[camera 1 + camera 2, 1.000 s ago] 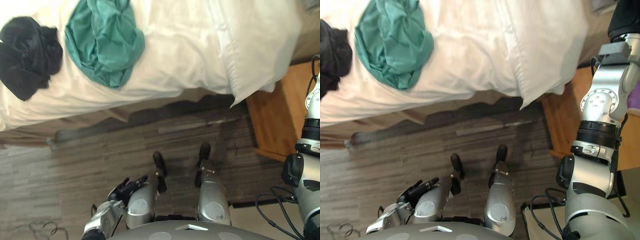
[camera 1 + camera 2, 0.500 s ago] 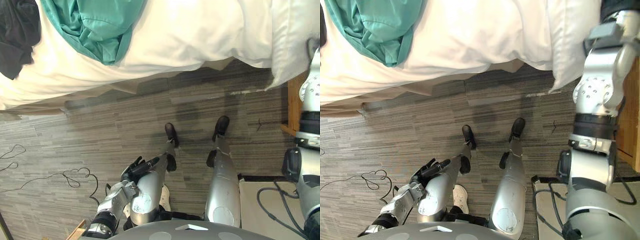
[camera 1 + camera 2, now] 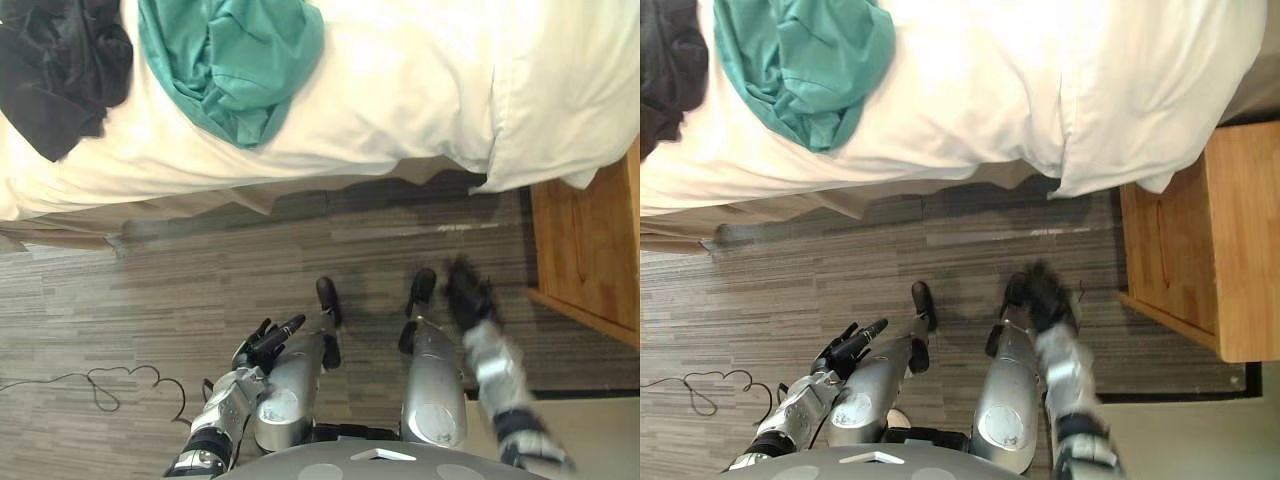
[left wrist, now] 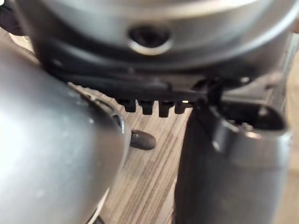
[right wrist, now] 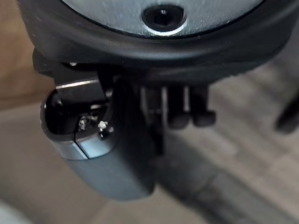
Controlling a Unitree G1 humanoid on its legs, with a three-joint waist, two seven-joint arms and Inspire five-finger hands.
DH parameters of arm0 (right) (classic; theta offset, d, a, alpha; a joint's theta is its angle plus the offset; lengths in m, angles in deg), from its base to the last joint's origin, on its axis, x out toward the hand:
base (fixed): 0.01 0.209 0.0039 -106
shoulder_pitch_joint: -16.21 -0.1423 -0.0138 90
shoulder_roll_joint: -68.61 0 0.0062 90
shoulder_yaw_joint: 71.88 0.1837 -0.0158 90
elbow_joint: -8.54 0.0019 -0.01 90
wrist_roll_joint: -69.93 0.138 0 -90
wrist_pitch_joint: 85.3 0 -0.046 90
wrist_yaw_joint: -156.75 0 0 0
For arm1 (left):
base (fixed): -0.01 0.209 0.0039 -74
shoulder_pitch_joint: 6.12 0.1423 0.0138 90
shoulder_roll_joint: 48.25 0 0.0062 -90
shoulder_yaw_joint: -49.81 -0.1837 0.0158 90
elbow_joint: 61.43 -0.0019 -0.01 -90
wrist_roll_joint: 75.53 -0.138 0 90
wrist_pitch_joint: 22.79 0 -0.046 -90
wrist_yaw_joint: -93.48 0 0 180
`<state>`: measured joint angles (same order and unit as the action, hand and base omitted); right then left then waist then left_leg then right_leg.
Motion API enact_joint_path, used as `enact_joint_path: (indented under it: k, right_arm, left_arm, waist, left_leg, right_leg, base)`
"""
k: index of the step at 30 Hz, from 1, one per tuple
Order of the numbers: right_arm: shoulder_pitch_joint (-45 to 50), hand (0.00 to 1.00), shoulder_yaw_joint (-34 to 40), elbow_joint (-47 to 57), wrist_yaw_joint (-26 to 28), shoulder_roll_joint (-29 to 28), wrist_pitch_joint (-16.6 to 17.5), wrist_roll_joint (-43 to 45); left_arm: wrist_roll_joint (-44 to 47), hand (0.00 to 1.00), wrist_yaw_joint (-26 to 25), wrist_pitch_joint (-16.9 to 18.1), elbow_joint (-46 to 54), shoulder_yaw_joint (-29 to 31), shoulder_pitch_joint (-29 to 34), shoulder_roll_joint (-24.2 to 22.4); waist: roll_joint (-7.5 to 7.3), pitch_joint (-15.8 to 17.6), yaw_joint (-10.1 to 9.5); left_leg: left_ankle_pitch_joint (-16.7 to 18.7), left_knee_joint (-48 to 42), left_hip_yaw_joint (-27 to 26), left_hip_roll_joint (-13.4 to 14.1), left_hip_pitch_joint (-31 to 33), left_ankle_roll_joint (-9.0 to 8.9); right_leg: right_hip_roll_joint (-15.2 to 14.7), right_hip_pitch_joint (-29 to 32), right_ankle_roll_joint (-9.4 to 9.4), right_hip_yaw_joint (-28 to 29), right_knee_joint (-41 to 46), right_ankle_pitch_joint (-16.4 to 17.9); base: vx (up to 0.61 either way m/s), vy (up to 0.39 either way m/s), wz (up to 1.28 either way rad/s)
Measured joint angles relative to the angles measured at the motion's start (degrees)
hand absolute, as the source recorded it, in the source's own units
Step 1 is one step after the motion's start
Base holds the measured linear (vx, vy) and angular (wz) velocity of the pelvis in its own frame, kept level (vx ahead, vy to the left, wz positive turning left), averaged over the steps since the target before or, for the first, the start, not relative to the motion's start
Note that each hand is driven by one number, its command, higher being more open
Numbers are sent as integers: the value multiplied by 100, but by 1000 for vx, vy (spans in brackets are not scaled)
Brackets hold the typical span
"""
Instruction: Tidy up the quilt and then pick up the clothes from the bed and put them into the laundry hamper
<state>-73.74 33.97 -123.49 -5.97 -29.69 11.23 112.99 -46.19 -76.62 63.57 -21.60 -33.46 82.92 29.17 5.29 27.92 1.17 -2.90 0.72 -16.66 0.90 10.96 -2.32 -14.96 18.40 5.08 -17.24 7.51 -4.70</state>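
— So, where do our clothes lie?
— Both are on the bed [image 3: 70,222]: the teal garment [image 3: 235,65] is bunched on the white quilt [image 3: 400,90] near its edge, with the black garment [image 3: 60,70] just beside it.
— And what do we hold?
— Nothing. Our left robot hand [image 3: 262,346] hangs low over the floor [image 3: 150,290], fingers relaxed and spread. Our right robot hand [image 3: 468,298] is low too and blurred; its wrist view shows its fingers loose and empty.
— Why so low?
— We judge that we stand back from the bed, out of reach. The quilt comes first.
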Motion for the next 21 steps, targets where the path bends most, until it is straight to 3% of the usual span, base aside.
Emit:
enact_joint_path:
  k: [1, 4, 6, 8, 11, 14, 21]
  right_arm:
    - [127, 100, 121, -101, 134, -38, 18, -249]
    - [516, 100, 381, -469, 388, -175, 65, -606]
    - [809, 100, 442, -618, 530, -295, 108, -943]
    - [1030, 100, 461, -850, 594, -412, 244, -1386]
    - [1253, 100, 475, -1254, 591, -569, 287, -1993]
    - [1310, 100, 481, -1337, 539, -555, 397, -2249]
    - [1123, 100, 140, -1384, 347, -551, 329, -2820]
  left_arm:
    - [-143, 100, -5, -30, -136, 58, 80, 121]
    - [-497, 100, -56, -23, -343, 231, 316, 237]
    - [-716, 100, -132, -39, -463, 372, 484, 230]
    - [-839, 100, -174, -98, -585, 485, 578, 205]
    - [-1184, 100, -203, -166, -798, 497, 604, 114]
    - [-1252, 100, -232, -175, -890, 446, 605, 90]
    - [-1157, 100, -506, -511, -857, 27, 543, 323]
  waist:
    - [-232, -219, 74]
    - [-639, -837, 27]
    - [-753, -1194, 25]
    - [-773, -1483, 45]
    - [-624, -1835, 56]
    - [-540, -1941, 76]
    - [-722, -1965, 69]
  left_leg:
    - [14, 58, -7, -14, -230, 0]
    - [110, 137, -20, 35, -678, -24]
    - [119, 319, -33, 57, -1029, -36]
    - [154, 417, -52, 79, -1334, -68]
    - [283, 435, -121, 101, -1660, -107]
    - [346, 438, -198, 110, -1856, -129]
    - [399, 436, -456, 223, -2106, -177]
  right_leg:
    - [17, -262, 32, -7, -136, -24]
    - [136, -858, 80, -71, -532, -61]
    - [225, -1232, 103, -120, -770, -78]
    - [290, -1556, 112, -130, -942, -84]
    - [346, -1928, 128, -112, -1102, -89]
    - [377, -2105, 134, -58, -1181, -93]
    - [527, -2128, 59, 211, -1036, -33]
  base:
    - [60, 48, -7]
    - [99, 5, -11]
    - [84, -21, -10]
    - [90, -22, -16]
    - [70, -15, -17]
    - [15, -16, -16]
    - [-31, -40, -21]
